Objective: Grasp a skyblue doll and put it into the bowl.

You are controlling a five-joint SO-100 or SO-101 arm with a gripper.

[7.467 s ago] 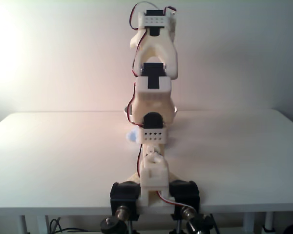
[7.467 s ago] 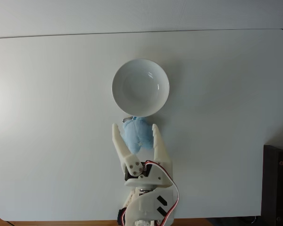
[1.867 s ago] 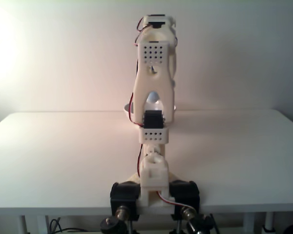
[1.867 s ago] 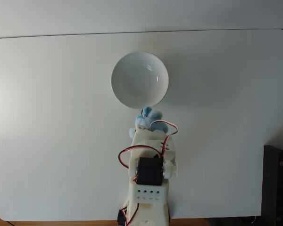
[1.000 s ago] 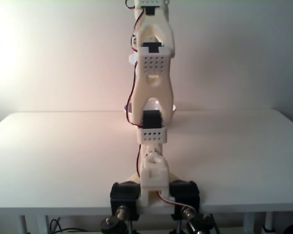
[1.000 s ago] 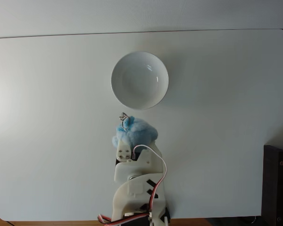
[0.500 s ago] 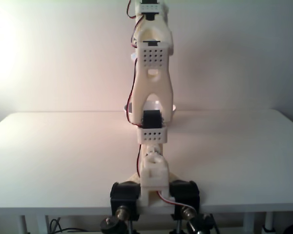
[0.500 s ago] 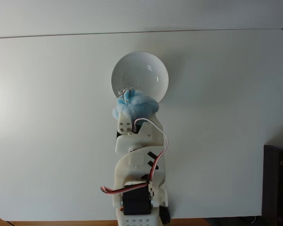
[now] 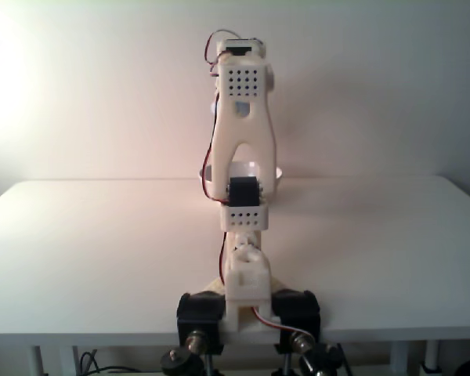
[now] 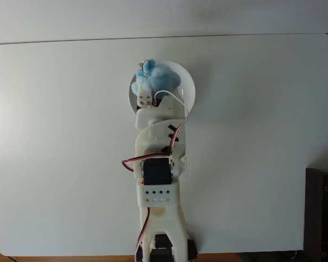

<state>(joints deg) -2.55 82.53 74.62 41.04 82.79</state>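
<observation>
In a fixed view from above, the skyblue doll, a fluffy pale blue lump with a small metal ring, hangs over the far left part of the white bowl. My gripper is shut on the doll, and its fingertips are hidden under the fluff. The white arm stretches from the table's near edge over the bowl's near half. In a fixed view from behind the arm, the bowl peeks out on both sides of the raised arm.
The white table lies bare on both sides of the arm. A dark object stands off the table's right edge. Black clamps hold the arm's base at the near edge.
The arm has reached forward. The held doll has moved from the bowl's near rim to above the bowl's far left part.
</observation>
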